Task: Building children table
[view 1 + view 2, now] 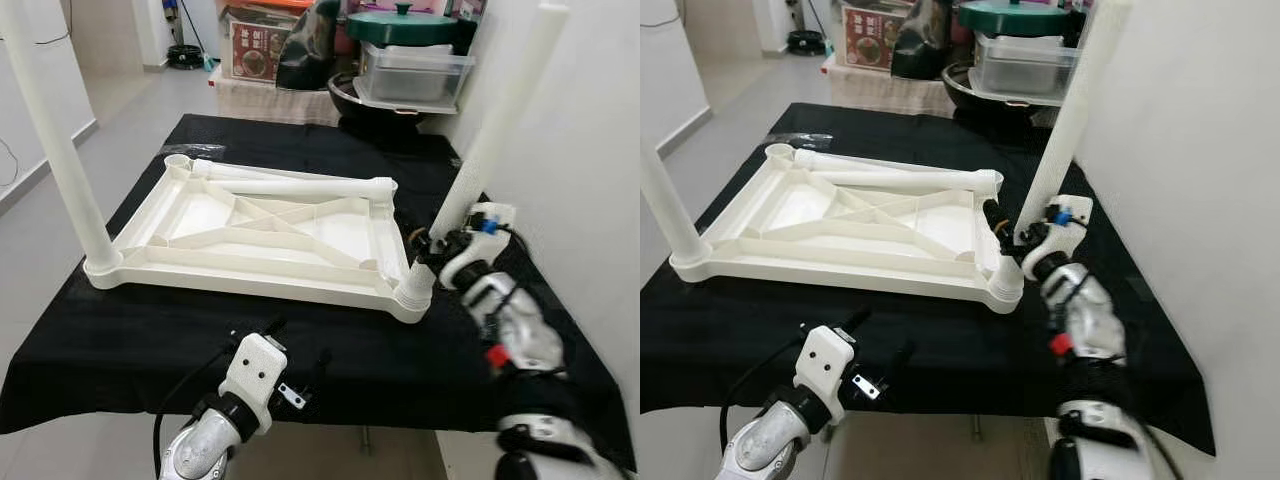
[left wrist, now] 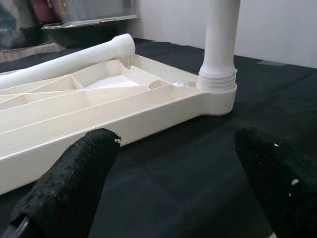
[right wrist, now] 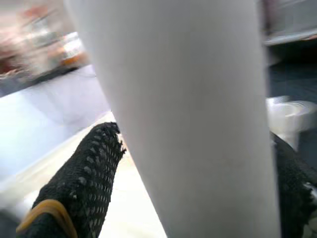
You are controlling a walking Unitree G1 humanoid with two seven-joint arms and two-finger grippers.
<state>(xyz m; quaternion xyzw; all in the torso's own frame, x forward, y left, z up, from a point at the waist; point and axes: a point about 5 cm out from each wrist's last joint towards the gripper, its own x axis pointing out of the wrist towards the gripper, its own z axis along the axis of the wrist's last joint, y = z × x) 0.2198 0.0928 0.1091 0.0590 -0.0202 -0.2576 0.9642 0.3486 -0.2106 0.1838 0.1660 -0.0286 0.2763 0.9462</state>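
Head views: The white tabletop [image 1: 255, 235] lies upside down on the black-covered desk [image 1: 120, 330], ribs facing up. One leg [image 1: 55, 150] stands in the near corner socket on the robot's left. A second leg [image 1: 495, 125] stands in the near right corner socket [image 1: 415, 290], leaning slightly off vertical, with its thread collar not fully sunk. Two more legs lie loose side by side across the far ribs of the tabletop. The step in hand appears to be seating the second leg. The next move probably calls for straightening this leg and turning it down until the thread disappears; after that, the loose legs need the far sockets. The right end effector [image 1: 440, 245] is closed around the lower part of the second leg, just above the socket. The left end effector [image 1: 290, 375] rests on the near desk edge, apart from the tabletop.

Left wrist view: The left end effector [image 2: 178, 183] is wide open and holds nothing; its fingers [image 2: 74, 178] frame bare black cloth. The threaded collar of the second leg [image 2: 218, 79] shows above the socket rim.

Right wrist view: The right end effector [image 3: 188, 188] grips the second leg [image 3: 183, 114], one finger on each side of the shaft.
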